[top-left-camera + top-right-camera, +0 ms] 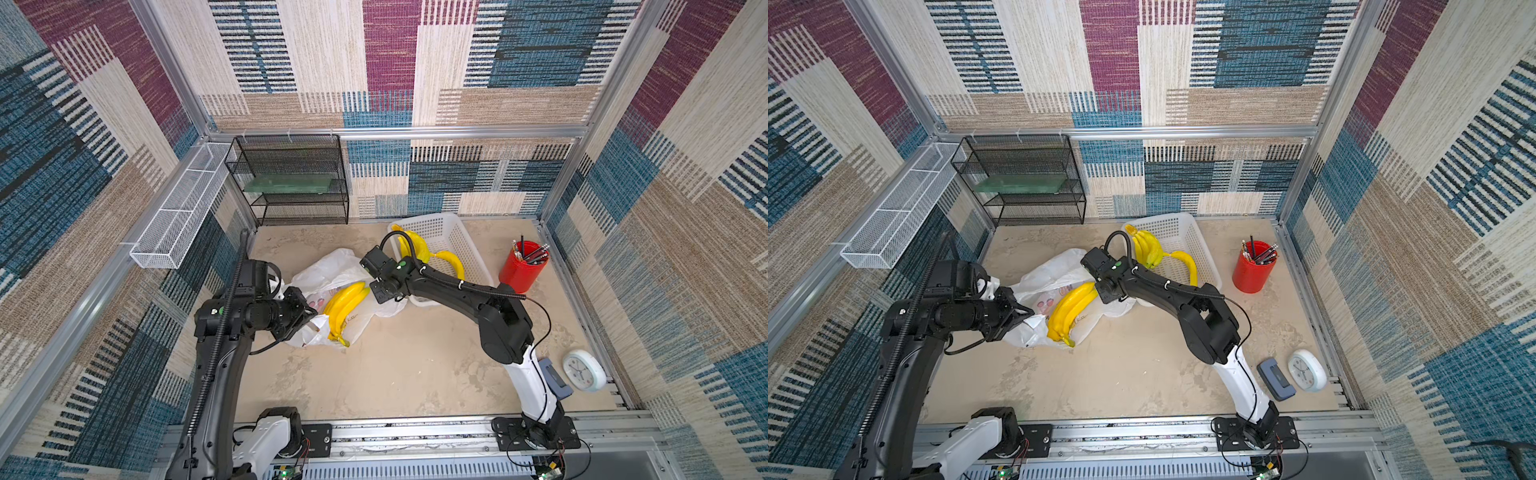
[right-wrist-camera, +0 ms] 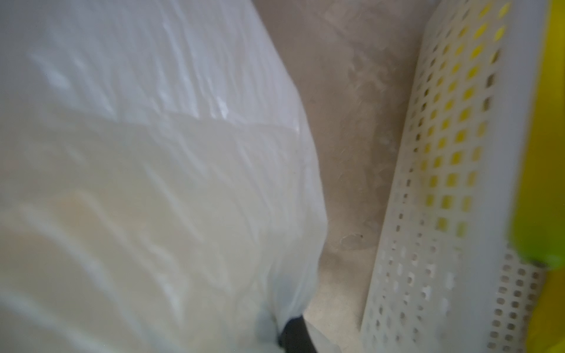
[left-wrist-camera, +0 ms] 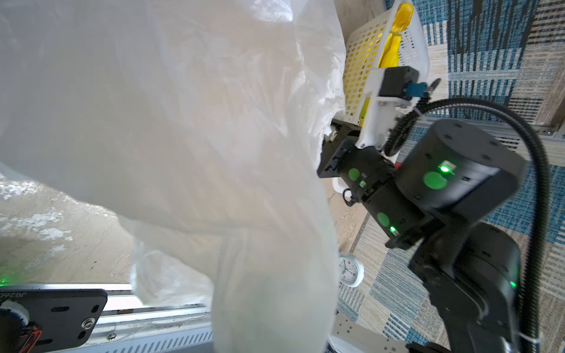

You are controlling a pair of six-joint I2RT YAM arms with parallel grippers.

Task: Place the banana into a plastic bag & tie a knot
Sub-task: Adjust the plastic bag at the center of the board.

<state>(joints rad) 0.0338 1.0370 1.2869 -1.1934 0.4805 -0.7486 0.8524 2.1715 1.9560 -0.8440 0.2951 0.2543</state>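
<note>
1. Right wrist view: blurred plastic bag (image 2: 137, 183) film fills most of the frame and bunches at a dark fingertip (image 2: 293, 336), with the white basket (image 2: 428, 214) wall beside it. Both top views hide that pinch under the wrist.
2. Left wrist view: bag film is draped across, and the right gripper (image 3: 327, 146) noses into the bag's edge. The left jaws are out of frame.
3. A top view shows the whole blue-grey box (image 1: 1276, 380) by the clock (image 1: 1307, 370).
4. Left gripper (image 1: 311, 312) is clamped on the bag's left edge, forearm level. Right gripper is closed on the basket-side edge, arm stretched low.
5. Banana bunch (image 1: 345, 309) lies uncovered on the bag, mid-table, between the grippers.
6. Beige mottled tabletop (image 1: 395, 374), patchwork walls, black mesh shelf (image 1: 291, 178), red pencil cup (image 1: 521, 270).
</note>
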